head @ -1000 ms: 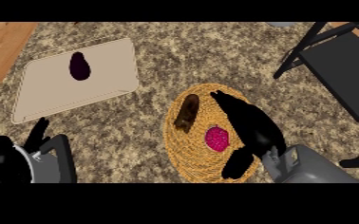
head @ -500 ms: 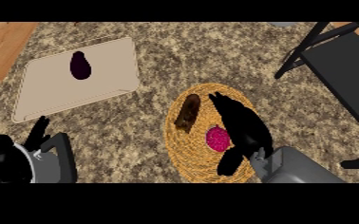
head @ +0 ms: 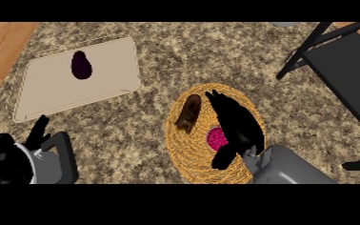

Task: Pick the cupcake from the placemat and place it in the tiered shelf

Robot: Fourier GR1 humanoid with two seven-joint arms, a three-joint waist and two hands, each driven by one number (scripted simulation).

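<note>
A round woven placemat lies at the lower middle of the counter. On it sit a pink-topped cupcake and, to its left, a brown pastry. My right hand reaches over the placemat with its fingers stretched out above the cupcake. Its thumb is low on the near side, so the cupcake shows in the gap between thumb and fingers, partly hidden by the palm. The black tiered shelf stands at the upper right. At the lower left edge my left hand rests open, fingers up.
A beige tray lies at the upper left with a dark purple eggplant on it. The counter top is speckled stone, and a strip of wood shows at the far left edge.
My right hand and forearm have slid left and slightly farther away, so the palm now covers more of the cupcake. The left hand has stayed put.
</note>
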